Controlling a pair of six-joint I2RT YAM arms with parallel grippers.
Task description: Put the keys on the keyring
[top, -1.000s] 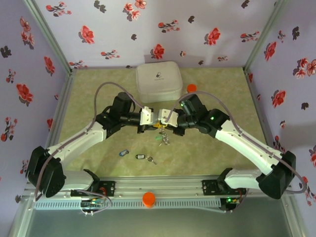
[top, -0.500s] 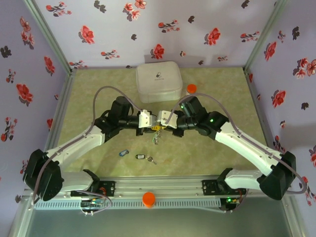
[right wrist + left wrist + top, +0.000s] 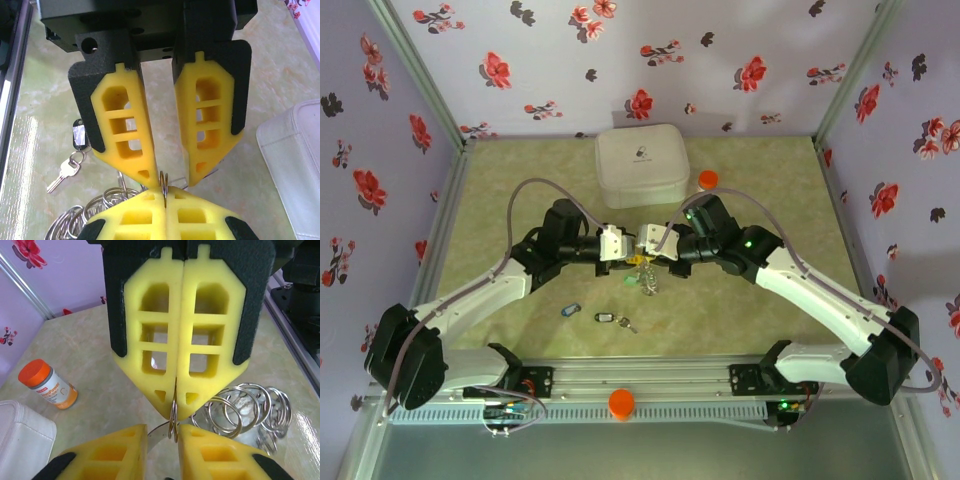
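Keyring [image 3: 162, 180] tight in the shut right claw [image 3: 165, 194]; slightly parted left claw [image 3: 171, 179] astride it

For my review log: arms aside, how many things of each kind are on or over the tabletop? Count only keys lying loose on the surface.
loose keys: 2, the blue-tagged key and the black-tagged key
keyring: 1
white square case: 1
orange-capped pill bottle: 1
total: 5
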